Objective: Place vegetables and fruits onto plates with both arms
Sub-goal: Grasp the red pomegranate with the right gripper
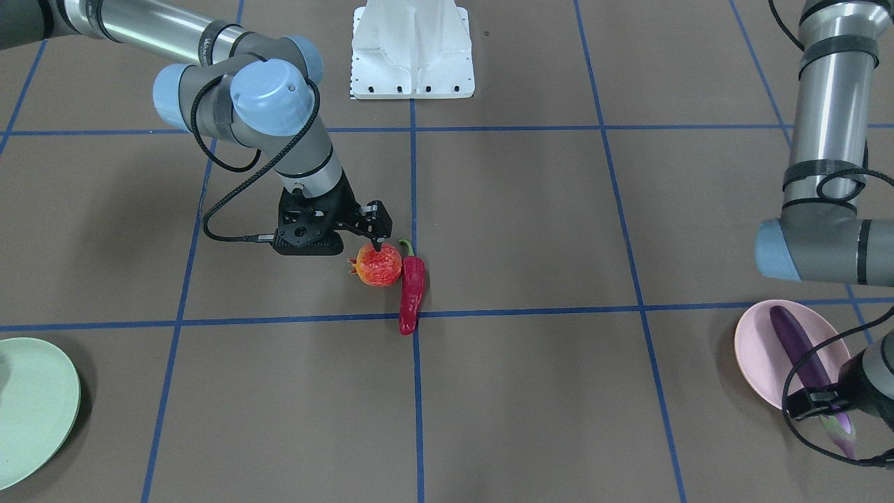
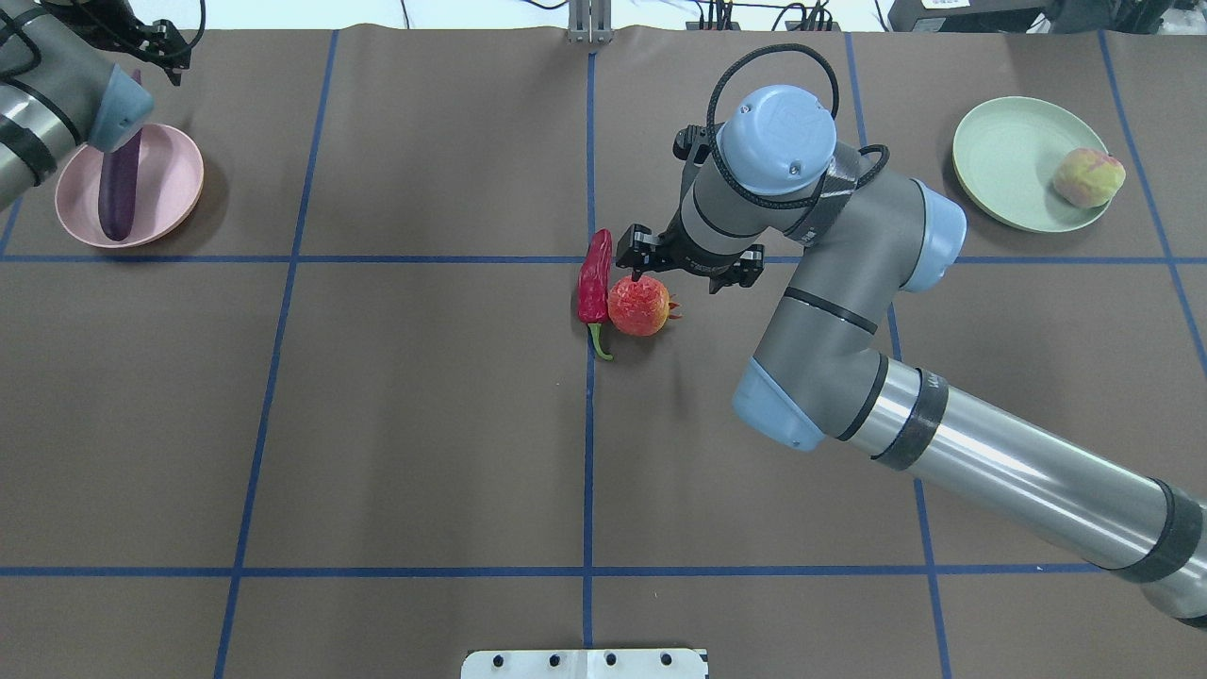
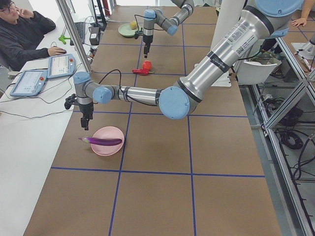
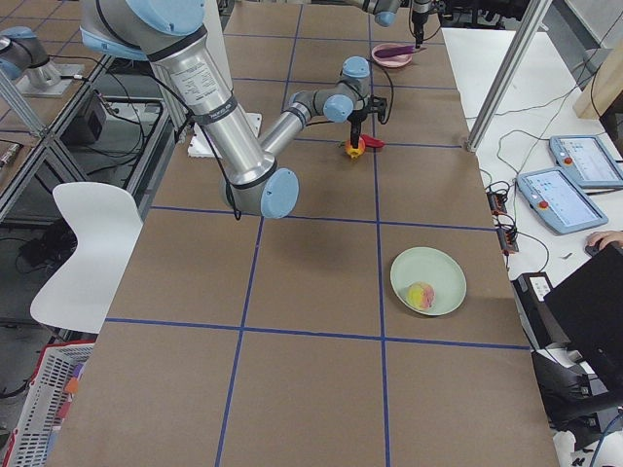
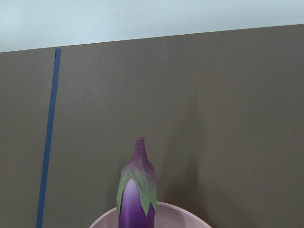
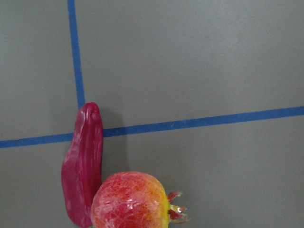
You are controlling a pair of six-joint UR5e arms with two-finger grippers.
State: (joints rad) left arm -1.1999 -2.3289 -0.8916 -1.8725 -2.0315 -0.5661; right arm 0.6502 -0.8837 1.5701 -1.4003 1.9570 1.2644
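- Nearest to the robot, the white base block (image 2: 585, 663) stands at the edge of the brown table (image 2: 377, 424).
- In the middle of the table, the pomegranate-like fruit (image 2: 640, 305) lies with its small crown pointing to the robot's right.
- The red chili pepper (image 2: 594, 283) lies touching this fruit on its left side, along a blue tape line, its green stem toward the robot.
- The right gripper (image 2: 684, 273) hangs over the fruit with the jaws spread wide. One fingertip (image 1: 378, 244) is at the top of the fruit, and the gripper grasps nothing.
- Farther, on the left, the pink plate (image 2: 179, 160) carries the eggplant (image 2: 118, 193), whose cap sticks out over the far rim.
- Farther, on the right, the mint green plate (image 2: 1000, 160) carries the peach (image 2: 1088, 177), near its right rim.
- The left gripper (image 3: 86, 125) points down over the far rim of the pink plate. Its jaws are wide open.
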